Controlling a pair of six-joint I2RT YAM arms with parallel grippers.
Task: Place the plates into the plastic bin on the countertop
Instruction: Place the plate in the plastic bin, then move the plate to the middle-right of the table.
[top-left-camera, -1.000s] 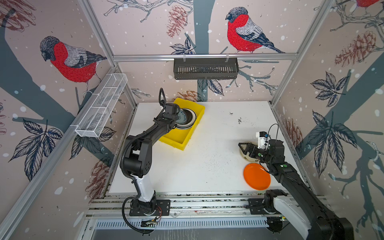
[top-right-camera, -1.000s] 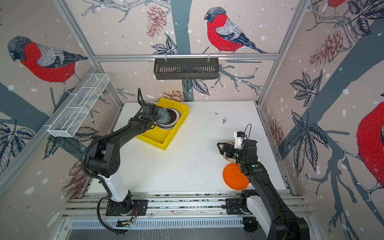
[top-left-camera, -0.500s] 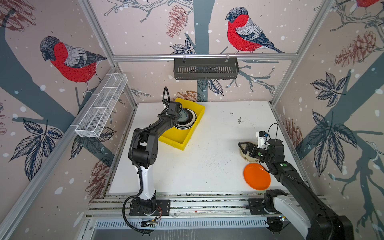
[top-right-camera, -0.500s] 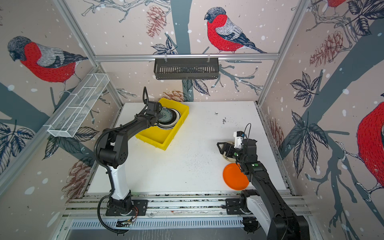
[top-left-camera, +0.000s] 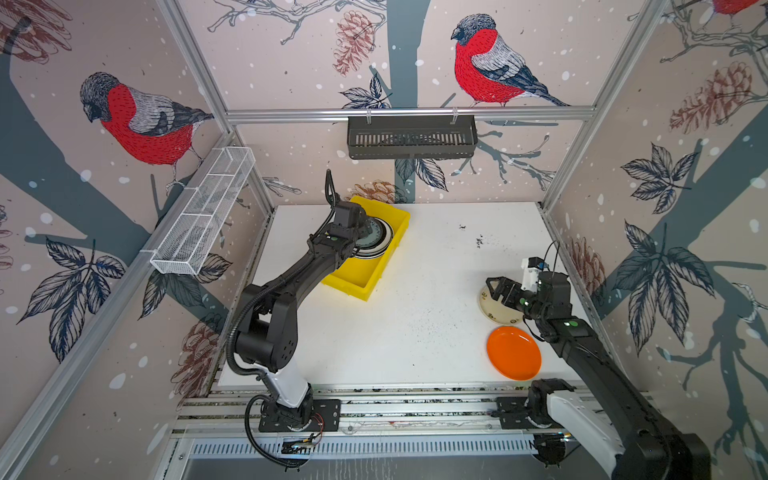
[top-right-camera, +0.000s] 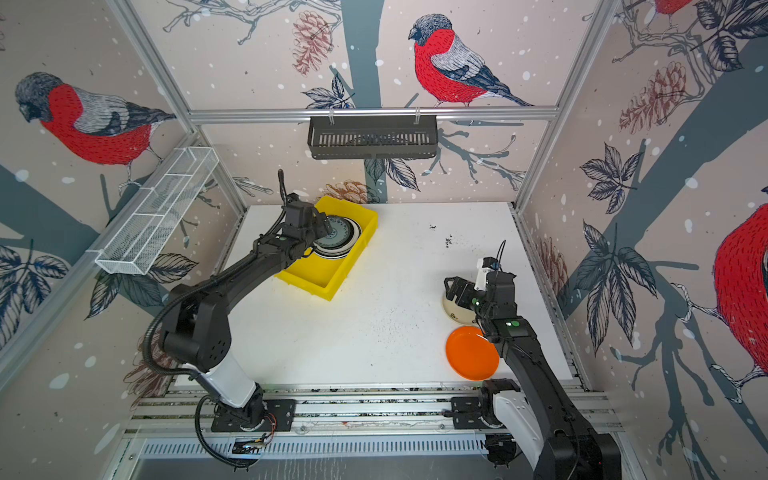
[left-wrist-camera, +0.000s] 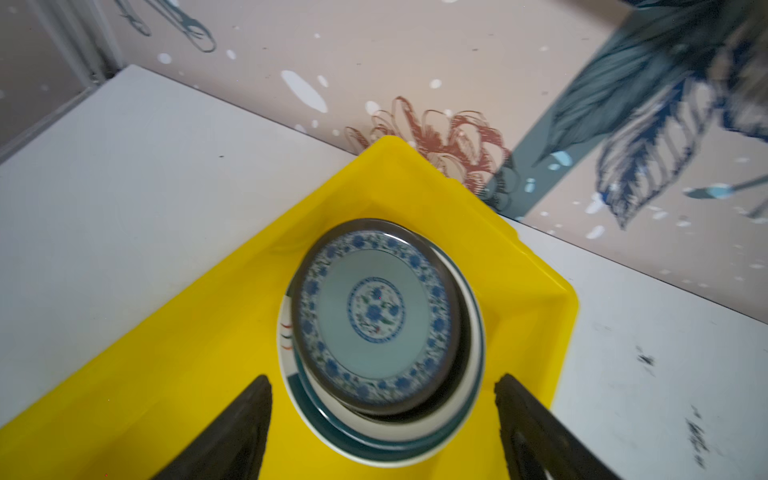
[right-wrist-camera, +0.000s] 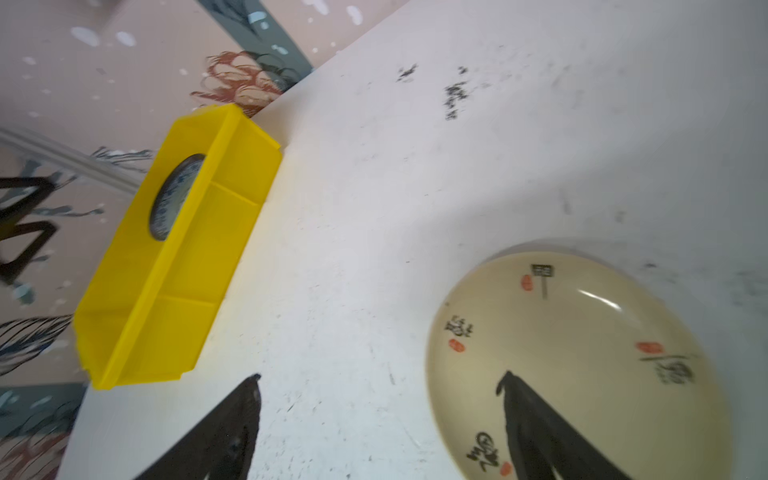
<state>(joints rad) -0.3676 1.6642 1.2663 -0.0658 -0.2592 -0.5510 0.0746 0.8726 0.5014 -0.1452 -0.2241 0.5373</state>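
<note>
In both top views the bright yellow rectangular plastic bin (top-left-camera: 353, 274) (top-right-camera: 320, 272) sits at upper centre of the frame, at the back left of the white speckled countertop (top-left-camera: 415, 332). A stack of round plates (top-left-camera: 382, 241) (top-right-camera: 343, 241) lies in its far end. The left gripper (top-left-camera: 365, 230) hangs right over that stack, and its wrist hides the fingers from up here. At the right of the frame the right gripper (top-left-camera: 496, 291) hovers over a cream round plate with black lettering (top-left-camera: 496, 316). A plain orange round plate (top-left-camera: 514, 352) lies near it, lower in the picture.

From the left wrist, the two black fingers (left-wrist-camera: 245, 428) stand wide apart and hold nothing. A teal plate with a blue floral pattern (left-wrist-camera: 374, 311) tops the stack, over a black plate and a white green-rimmed one. Its near edge shows between the fingertips and neither finger is on it.

From the right wrist, the fingers again stand spread wide and grip nothing. One finger (right-wrist-camera: 540, 428) is over the cream plate (right-wrist-camera: 582, 353) and its mate is over bare countertop, so the plate's rim falls between them. The yellow bin (right-wrist-camera: 187, 270) stands well apart.
</note>
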